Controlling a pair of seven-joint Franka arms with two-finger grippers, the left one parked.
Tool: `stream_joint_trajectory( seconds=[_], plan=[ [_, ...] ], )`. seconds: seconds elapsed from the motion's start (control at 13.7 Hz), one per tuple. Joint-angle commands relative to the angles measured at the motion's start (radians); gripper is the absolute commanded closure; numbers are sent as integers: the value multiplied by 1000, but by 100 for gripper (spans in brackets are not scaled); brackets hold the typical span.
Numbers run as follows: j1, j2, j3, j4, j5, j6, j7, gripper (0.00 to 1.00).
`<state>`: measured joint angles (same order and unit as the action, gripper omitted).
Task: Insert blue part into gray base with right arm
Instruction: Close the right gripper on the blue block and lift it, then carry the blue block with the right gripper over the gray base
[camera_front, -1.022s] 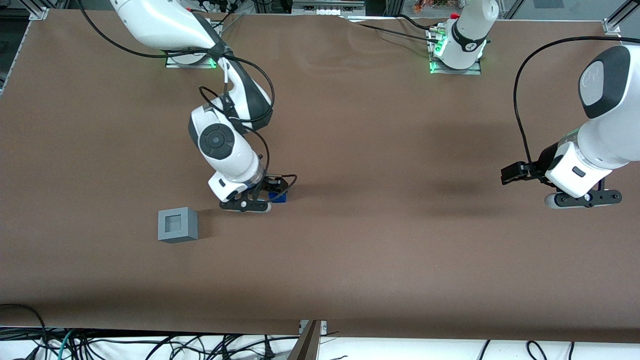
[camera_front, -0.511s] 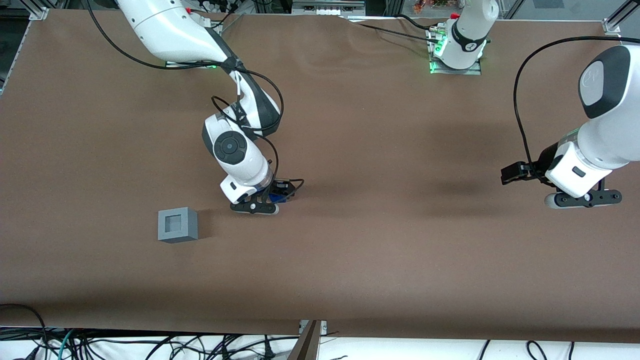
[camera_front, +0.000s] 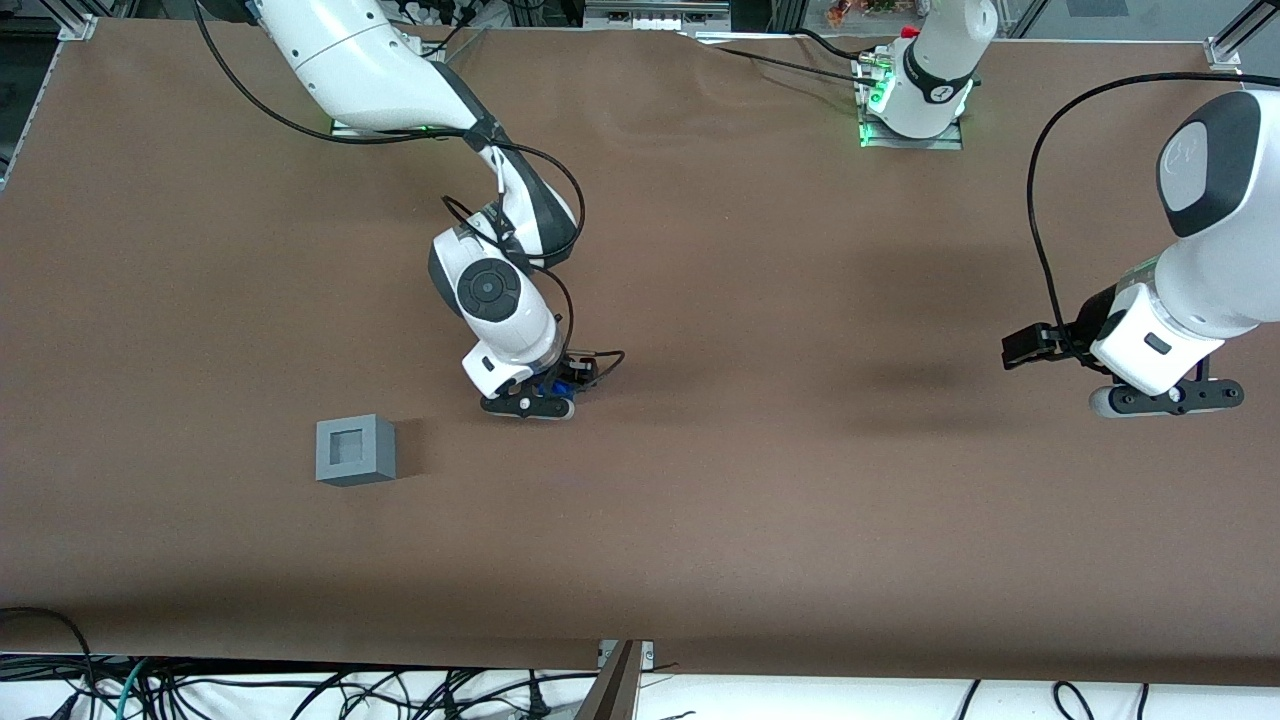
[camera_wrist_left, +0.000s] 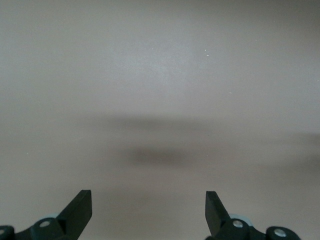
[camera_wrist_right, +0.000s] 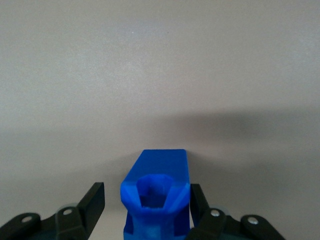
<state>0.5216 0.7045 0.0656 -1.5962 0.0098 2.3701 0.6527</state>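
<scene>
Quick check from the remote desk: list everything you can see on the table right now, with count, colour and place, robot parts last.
blue part: one, deep blue, on the table between the gripper's fingers.
gray base: one, light gray cube with a square recess on top, standing apart from the blue part, nearer the front camera and farther toward the working arm's end.
table: one, brown surface under everything.
right arm: one, white with black joints, bent down over the blue part.
gripper: one, black, lowered around the blue part; one finger stands clear of it, the other sits close beside it.
</scene>
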Motion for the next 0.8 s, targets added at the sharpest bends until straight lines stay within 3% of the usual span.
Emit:
stream_joint_trajectory(
  seconds=[0.0,0.15,0.36,0.51,0.73],
  plan=[
    [3,-3,-10,-7,-21,12,9,51],
    [-3,-14,-26,2,-19,1,-40,62],
    [-53,-65,-41,47,-11,-141,-163,63],
    [-132,-97,-40,105,-7,-279,-291,63],
    [-247,-138,-41,113,-1,-363,-483,63]
  ],
)
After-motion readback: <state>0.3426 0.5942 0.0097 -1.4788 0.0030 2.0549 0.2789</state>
